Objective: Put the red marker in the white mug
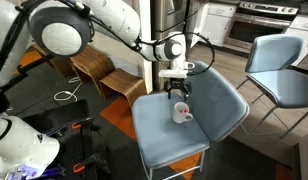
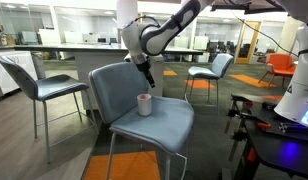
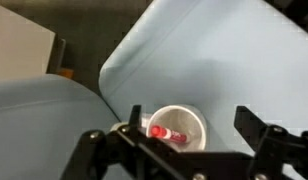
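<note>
The white mug (image 3: 181,124) stands on the blue chair seat (image 1: 159,130). It also shows in both exterior views (image 1: 181,114) (image 2: 144,104). The red marker (image 3: 166,133) lies inside the mug, leaning on its wall; it shows clearly only in the wrist view. My gripper (image 3: 186,128) hangs right above the mug with its fingers spread wide and nothing between them. In the exterior views the gripper (image 1: 177,92) (image 2: 147,78) sits a little above the mug's rim.
The mug's chair has a blue backrest (image 1: 216,100). A second blue chair (image 1: 284,70) stands behind it. Wooden chairs (image 1: 99,70) are at the back. Other chairs (image 2: 39,85) (image 2: 209,72) and dark equipment (image 2: 279,140) stand around.
</note>
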### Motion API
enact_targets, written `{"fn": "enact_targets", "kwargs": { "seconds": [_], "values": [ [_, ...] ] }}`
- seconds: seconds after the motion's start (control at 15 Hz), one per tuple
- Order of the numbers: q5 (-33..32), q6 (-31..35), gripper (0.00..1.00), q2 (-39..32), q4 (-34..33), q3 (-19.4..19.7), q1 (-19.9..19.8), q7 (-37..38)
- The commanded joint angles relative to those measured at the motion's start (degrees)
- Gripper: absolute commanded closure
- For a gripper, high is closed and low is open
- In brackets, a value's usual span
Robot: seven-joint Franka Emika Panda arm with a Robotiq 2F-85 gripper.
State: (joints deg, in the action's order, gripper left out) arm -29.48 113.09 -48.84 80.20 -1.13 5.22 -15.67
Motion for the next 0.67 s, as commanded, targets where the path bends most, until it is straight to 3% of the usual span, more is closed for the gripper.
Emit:
{"fn": "enact_targets", "kwargs": {
  "seconds": [0.0,0.33,0.6],
  "values": [
    [9.2,1.73,0.0,6.81,7.86,-2.99,-3.99,-0.8],
    [22.72,9.51,0.0,14.55,17.93,-6.0,-8.41,-1.4],
    [27.9,24.01,0.0,19.61,26.81,-6.72,-9.45,-5.08]
  ]
}}
